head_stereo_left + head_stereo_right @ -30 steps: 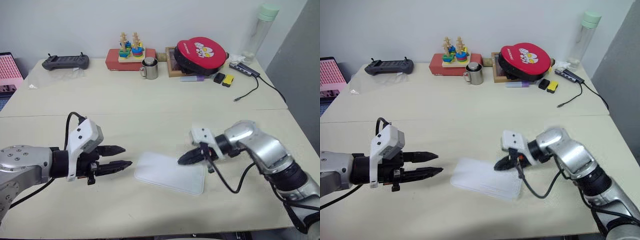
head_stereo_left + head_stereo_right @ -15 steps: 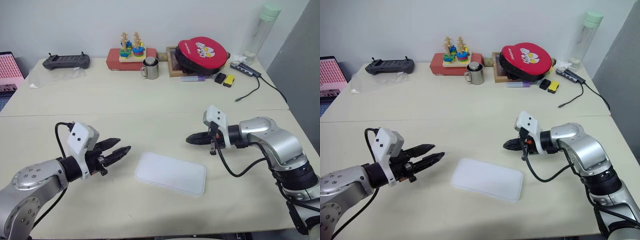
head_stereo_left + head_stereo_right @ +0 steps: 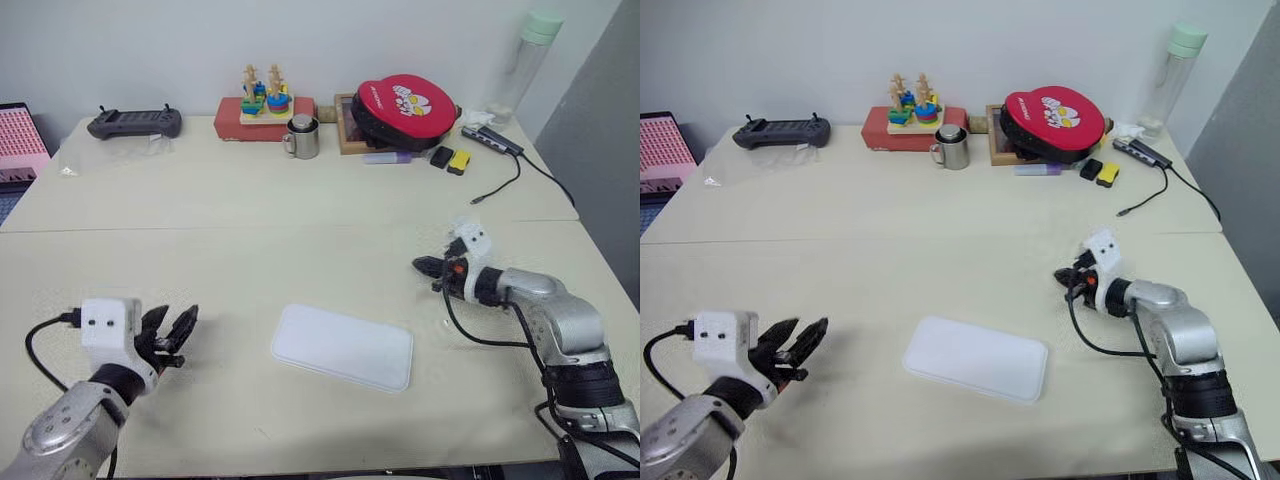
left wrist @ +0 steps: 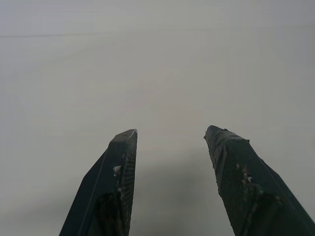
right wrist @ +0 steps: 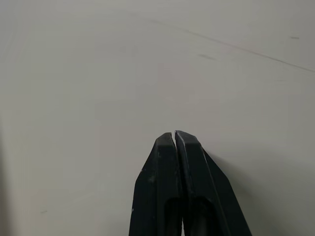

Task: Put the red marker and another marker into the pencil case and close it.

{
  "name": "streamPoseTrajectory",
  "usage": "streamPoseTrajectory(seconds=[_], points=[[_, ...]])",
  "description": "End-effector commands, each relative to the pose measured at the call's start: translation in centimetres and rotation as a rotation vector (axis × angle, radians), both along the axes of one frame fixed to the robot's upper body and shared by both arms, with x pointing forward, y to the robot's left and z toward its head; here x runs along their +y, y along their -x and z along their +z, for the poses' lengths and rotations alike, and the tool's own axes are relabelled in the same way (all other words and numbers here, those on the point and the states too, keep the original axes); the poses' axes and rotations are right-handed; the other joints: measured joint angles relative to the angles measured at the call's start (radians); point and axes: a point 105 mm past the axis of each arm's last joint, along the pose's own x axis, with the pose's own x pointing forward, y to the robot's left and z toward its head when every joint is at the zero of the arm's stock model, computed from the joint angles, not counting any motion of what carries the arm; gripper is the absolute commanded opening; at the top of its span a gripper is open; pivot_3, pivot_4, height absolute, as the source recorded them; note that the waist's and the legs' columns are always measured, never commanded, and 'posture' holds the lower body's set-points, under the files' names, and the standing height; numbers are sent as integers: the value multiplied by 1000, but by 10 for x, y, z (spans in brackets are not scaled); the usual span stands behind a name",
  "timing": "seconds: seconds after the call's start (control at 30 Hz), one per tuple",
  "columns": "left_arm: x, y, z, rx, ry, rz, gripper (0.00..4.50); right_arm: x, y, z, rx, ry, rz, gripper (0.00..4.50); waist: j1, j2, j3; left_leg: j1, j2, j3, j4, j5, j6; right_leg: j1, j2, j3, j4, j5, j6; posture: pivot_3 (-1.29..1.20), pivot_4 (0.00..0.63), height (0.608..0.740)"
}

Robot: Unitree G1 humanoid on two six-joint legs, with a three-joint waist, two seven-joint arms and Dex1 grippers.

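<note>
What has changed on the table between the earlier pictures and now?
Both arms drew away from the flat white plastic pencil case: the left gripper, open and empty, went out left and toward the table's near edge; the right gripper, shut and empty, went right. Nothing was grasped or released. The case stayed closed, in place.

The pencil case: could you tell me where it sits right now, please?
The pencil case lies closed on the near part of the table, in the head views between the left gripper and the right gripper, touching neither.
</note>
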Motion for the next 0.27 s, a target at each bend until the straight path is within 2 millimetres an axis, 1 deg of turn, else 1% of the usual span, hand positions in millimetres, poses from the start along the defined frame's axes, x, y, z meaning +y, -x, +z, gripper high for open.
streamPoseTrajectory(seconds=[0.03,0.13,0.2,0.27], points=[[12,3,3,-41,-32,54,2383,-19,2,11,-63,-27,-63,47,0,0,0,0,0,0,0,0,0,0,0,0,0,0,0,0,150,740],[16,8,-3,-30,-6,88,2383,-30,8,12,-71,-57,-102,47,0,0,0,0,0,0,0,0,0,1,0,0,0,0,0,0,150,740],[17,8,-5,-34,-10,91,2383,-30,9,12,-76,-57,-101,47,-3,0,0,0,0,1,0,0,0,1,0,1,0,0,0,0,150,740],[14,5,-4,-47,-1,70,2383,-28,10,10,-81,-52,-96,47,-3,0,0,1,0,2,0,0,0,1,0,1,0,0,0,0,150,740]])
